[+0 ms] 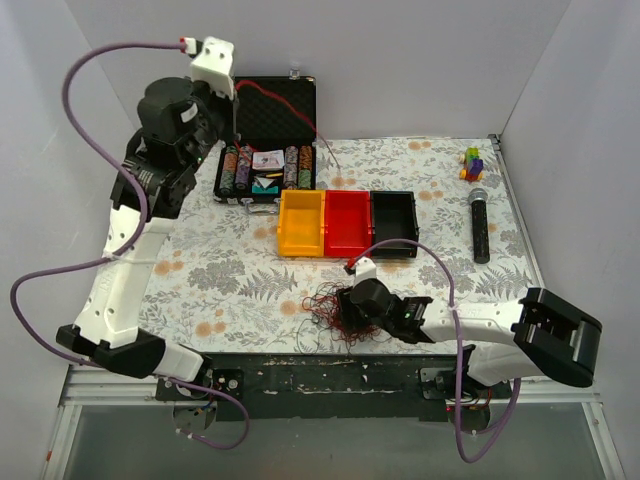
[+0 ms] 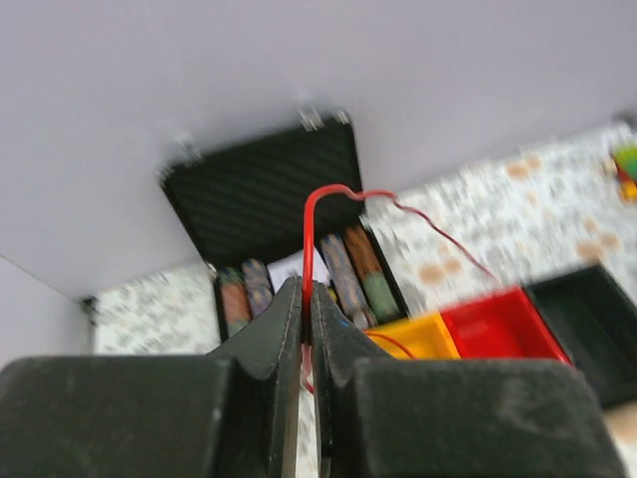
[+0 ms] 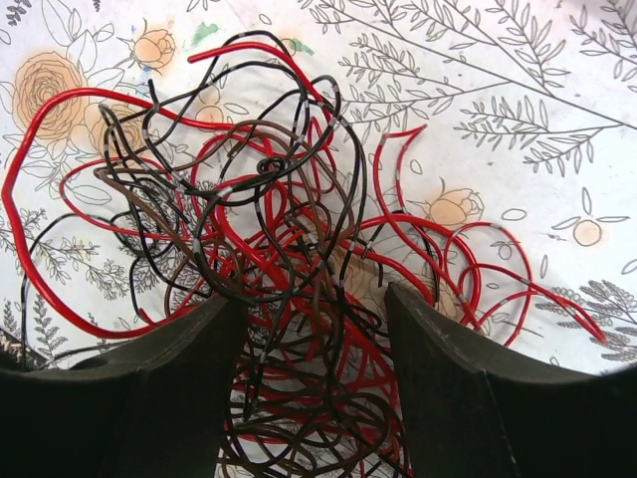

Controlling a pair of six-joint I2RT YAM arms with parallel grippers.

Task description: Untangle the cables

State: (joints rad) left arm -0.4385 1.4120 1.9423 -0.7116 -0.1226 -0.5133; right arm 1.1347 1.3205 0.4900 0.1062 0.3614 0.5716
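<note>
The task is at an early stage. Most of the cables (image 1: 332, 312) lie in one loose nest on the flowered table (image 1: 220, 270), near its front edge and in front of the red bin (image 1: 347, 220). In the right wrist view, red, black and brown strands loop over and through one another, with only a few red loops spilling out to the side.

One strand has been fully drawn out. The left gripper (image 2: 307, 289) is raised high at the far left, above the open poker-chip case (image 1: 275, 105). Its jaws are pinched tight on a single red wire (image 2: 309, 229). The wire rises from the jaws, bends over and trails away to the right, towards the bins. It ends in the air short of the nest, so that end is free of the tangle.

The right gripper (image 3: 314, 296) sits low over the nest with its jaws spread wide. A finger stands on either side of the densest part, and it grips nothing.

No wire lies fully apart on the table. Judged from this, nearly all the work remains: the red wire has to be set aside, and then each remaining strand has to be separated in turn.
</note>
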